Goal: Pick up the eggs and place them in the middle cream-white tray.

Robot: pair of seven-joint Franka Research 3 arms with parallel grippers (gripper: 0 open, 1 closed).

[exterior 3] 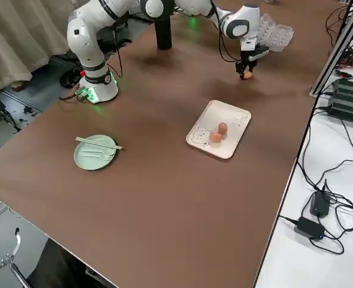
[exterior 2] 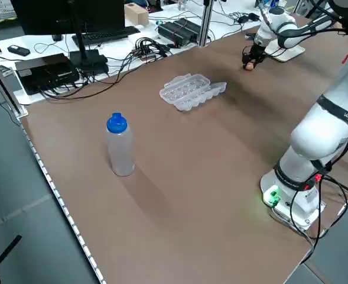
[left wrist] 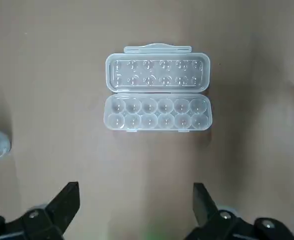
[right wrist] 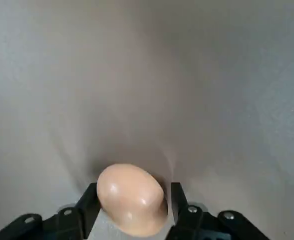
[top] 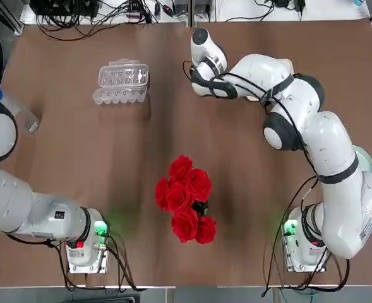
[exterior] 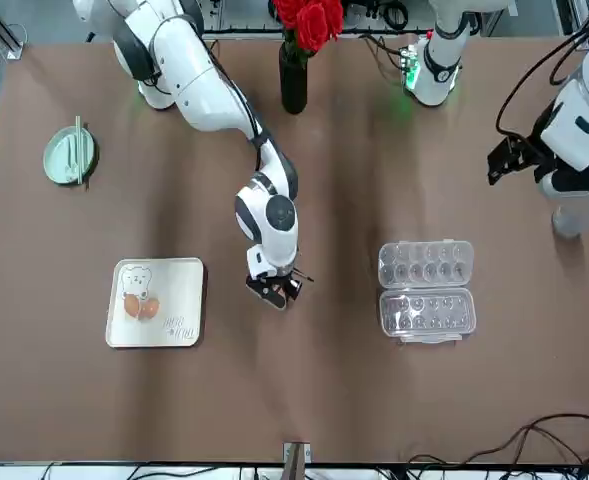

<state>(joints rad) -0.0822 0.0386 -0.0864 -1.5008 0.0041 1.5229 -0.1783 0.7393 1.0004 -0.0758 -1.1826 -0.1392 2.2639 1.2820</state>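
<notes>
Here at the right pincer (right wrist: 134,186), the two fingers stand apart with an egg (right wrist: 132,201) between them, one fingertip right against the shell and a sliver of gap showing at the other, low over the brown tabletop (exterior 3: 158,210), between the tray and the clear plastic egg carton (top: 124,76). Two more light-brown eggs (exterior 3: 216,137) are already sitting side by side in the cream-white bear tray (exterior 3: 225,111), out on the robot's right. The lidded carton lies open over on the left side, and the left pincer (left wrist: 136,185) hangs idle above the tabletop on that side, its fingers wide apart and nothing between them. Nearer the right arm's base, chopsticks (exterior 3: 95,143) and a fork (exterior 3: 98,156) rest on the pale green plate (exterior 3: 83,161).
</notes>
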